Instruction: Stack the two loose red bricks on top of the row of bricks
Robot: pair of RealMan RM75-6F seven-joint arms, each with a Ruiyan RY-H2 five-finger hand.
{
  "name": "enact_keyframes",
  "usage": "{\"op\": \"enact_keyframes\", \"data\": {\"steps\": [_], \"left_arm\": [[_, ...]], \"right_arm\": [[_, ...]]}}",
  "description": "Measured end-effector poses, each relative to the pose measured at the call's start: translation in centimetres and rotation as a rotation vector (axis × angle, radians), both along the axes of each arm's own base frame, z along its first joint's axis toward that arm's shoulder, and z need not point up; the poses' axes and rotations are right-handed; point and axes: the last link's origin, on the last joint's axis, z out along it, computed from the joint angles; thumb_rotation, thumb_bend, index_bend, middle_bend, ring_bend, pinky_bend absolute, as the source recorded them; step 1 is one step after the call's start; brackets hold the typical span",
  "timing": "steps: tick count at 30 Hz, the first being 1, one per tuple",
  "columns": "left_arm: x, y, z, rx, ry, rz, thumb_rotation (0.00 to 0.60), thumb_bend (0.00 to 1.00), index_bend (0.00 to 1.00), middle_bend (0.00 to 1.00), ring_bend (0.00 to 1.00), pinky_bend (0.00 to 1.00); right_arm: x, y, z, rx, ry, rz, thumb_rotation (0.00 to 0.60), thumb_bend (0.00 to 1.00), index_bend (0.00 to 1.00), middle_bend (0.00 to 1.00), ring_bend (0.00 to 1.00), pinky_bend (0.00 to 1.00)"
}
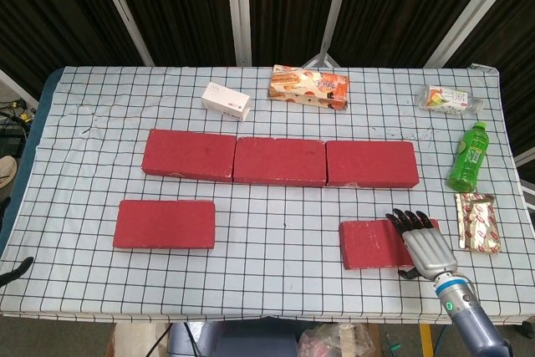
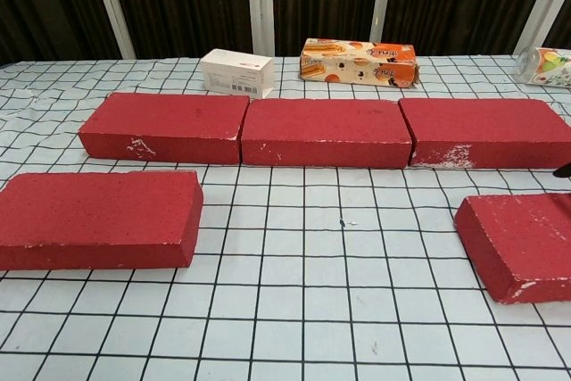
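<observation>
The right hand (image 1: 424,244) is laid over the right loose brick (image 1: 380,244) at 5 o'clock — fingers spread, whether anything is gripped cannot be told.

Two loose red bricks (image 1: 165,223) (image 1: 378,243) lie flat, well apart, before the three-brick row (image 1: 279,160)

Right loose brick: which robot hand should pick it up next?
Right. The right robot hand already sits over the right end of the right loose brick, fingers spread across its top. Of the left robot hand, only a dark tip shows at the table's left edge.
</observation>
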Motion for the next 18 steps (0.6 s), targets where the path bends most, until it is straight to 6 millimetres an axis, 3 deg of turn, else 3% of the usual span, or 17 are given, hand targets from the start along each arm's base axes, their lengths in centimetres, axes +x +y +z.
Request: {"op": "enact_keyframes", "data": {"steps": [2,8,12,18], "left_arm": [[0.0,0.0,-0.1,-0.002,0.002,0.002,0.6,0.0,0.04,0.0,0.0,0.18],[0.0,0.0,-0.1,0.001,0.004,0.007,0.6,0.0,0.04,0.0,0.0,0.18],[0.0,0.0,-0.3,-0.005,0.005,0.007,0.6,0.0,0.04,0.0,0.0,0.18],[0.0,0.1,-0.3,-0.009,0.003,0.01,0.6,0.0,0.04,0.0,0.0,0.18]], "right_arm": [[-0.1,0.0,0.0,0.001,0.005,-0.001,0.6,0.15,0.0,0.0,0.0,0.0],[-1.1,3.6,-0.4,0.013,0.023,-0.005,0.6,0.15,0.0,0.0,0.0,0.0],[-0.7,1.4,-0.5,0.018,0.015,0.001,0.6,0.15,0.0,0.0,0.0,0.0],[-0.5,-0.1,-1.0,0.001,-0.006,-0.009,0.6,0.15,0.0,0.0,0.0,0.0]]}}
